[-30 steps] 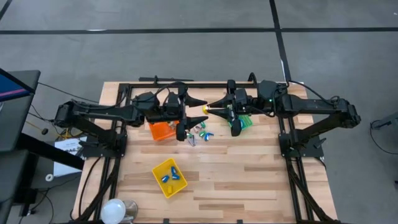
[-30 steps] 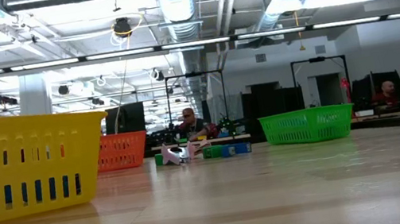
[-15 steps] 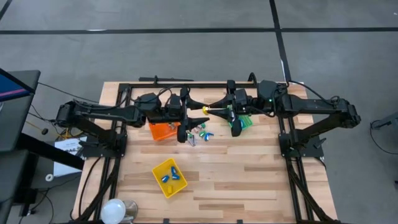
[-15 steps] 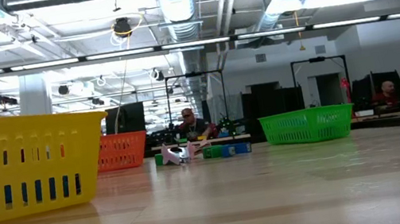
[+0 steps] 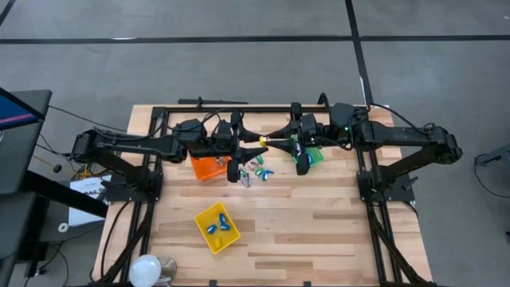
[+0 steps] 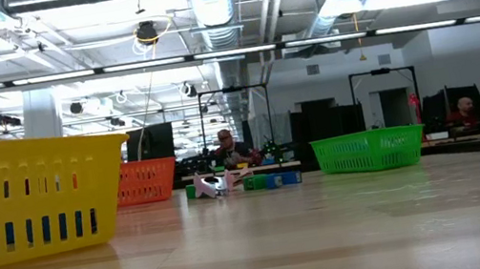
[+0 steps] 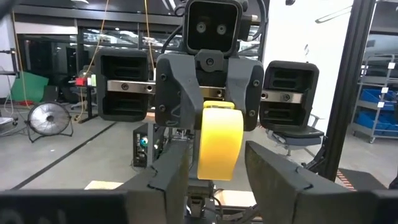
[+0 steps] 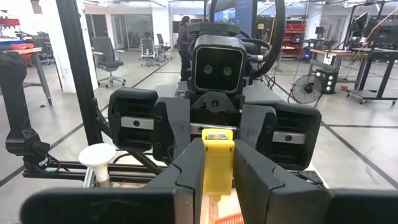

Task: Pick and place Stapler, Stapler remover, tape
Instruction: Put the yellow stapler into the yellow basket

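Yellow stapler (image 5: 263, 139) held above the tabletop (image 5: 319, 215), clamped in right gripper (image 5: 269, 136) fingers, left gripper (image 5: 256, 140) fingers apart either side. Orange bin (image 5: 207, 167) just left; green bin (image 5: 312, 155) right, yellow bin (image 5: 216, 226) with tape (image 5: 215, 229) well below.

Both arms raised mid-table, left claw (image 5: 260, 143) facing right claw (image 5: 269, 137), tips nearly meeting.

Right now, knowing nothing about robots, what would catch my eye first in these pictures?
The two dark arms meet nose to nose above the far half of the wooden table. The right gripper pinches a yellow plastic oblong piece, and the left gripper straddles it, jaws open. Near the front edge stands a yellow slotted plastic bin holding small blue tape rolls.
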Robot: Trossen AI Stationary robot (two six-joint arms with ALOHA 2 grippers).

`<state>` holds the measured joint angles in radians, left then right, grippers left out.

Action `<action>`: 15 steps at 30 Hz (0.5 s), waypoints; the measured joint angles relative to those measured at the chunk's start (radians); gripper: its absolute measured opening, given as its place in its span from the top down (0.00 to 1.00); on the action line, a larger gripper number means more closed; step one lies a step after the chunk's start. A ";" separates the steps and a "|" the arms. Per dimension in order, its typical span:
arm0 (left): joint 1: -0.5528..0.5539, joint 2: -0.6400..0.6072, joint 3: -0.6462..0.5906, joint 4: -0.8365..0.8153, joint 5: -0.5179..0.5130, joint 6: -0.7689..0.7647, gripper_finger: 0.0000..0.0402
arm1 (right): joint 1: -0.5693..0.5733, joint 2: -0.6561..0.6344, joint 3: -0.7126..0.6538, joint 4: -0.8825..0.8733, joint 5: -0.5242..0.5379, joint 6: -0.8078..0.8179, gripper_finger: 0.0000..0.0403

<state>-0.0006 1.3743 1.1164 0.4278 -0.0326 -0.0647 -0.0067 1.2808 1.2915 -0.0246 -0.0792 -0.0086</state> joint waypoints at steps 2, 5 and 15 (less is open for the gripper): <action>0.000 0.000 0.000 0.000 0.000 0.000 0.66 | 0.000 0.000 0.000 0.000 0.000 0.000 0.85; 0.000 0.000 0.000 0.000 0.000 0.000 0.70 | 0.000 0.000 0.000 0.000 0.000 0.000 0.85; 0.000 0.000 0.000 0.000 0.000 0.004 0.82 | 0.000 0.000 0.000 0.000 -0.002 0.003 0.85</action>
<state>-0.0006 1.3743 1.1164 0.4275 -0.0326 -0.0608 -0.0067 1.2808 1.2915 -0.0246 -0.0811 -0.0059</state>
